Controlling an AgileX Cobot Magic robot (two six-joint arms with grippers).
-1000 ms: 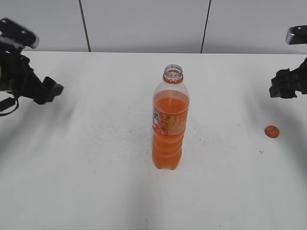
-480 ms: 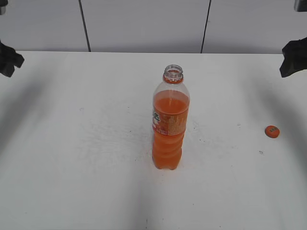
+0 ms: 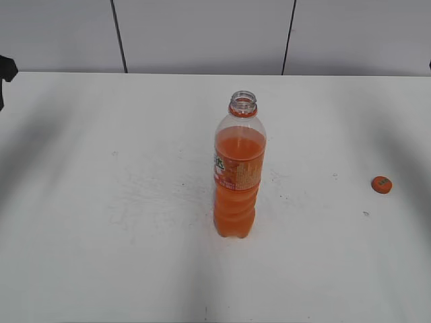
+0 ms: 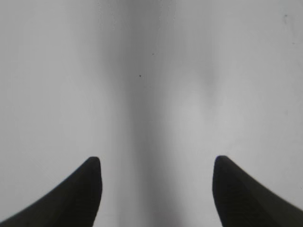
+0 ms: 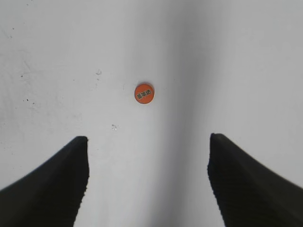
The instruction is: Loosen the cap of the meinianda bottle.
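Observation:
The meinianda bottle point(image 3: 237, 175) stands upright in the middle of the white table, with orange drink, an orange-and-white label and an orange neck ring. Its mouth is open with no cap on it. The small orange cap point(image 3: 382, 184) lies flat on the table far to the right of the bottle. It also shows in the right wrist view point(image 5: 143, 93), ahead of my right gripper point(image 5: 148, 151), which is open, empty and well above the table. My left gripper point(image 4: 156, 170) is open and empty over bare table. Only a dark bit of the left arm point(image 3: 5, 70) shows at the exterior view's left edge.
The white table point(image 3: 121, 222) runs back to a grey panelled wall point(image 3: 202, 33). Soft arm shadows lie on the table at left and right.
Both arms have pulled up and outward, almost out of the exterior view. The bottle and the cap have not moved.

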